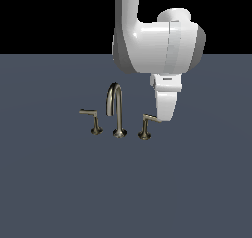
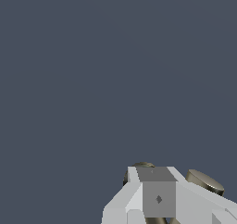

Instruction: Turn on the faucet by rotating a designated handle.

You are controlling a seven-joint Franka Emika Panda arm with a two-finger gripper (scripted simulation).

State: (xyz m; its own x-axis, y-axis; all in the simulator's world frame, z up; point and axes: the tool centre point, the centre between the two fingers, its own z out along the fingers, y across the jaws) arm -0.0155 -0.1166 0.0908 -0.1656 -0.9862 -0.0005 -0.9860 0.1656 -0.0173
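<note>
- The faucet (image 1: pixel 117 111) is shown standing on the tabletop (image 1: pixel 59 193); its arched spout (image 1: pixel 115 97) serves as landmark.
- The handle (image 1: pixel 146 125) stands just beside the spout, on the exterior view's right; its twin (image 1: pixel 93 120) stands on the opposite side.
- The tool (image 1: pixel 165 118) is seen at the lever's outer end; whether it is released or clenched cannot be told.
- The lever is judged rigid and slick; it is best pushed near its free tip.
</note>
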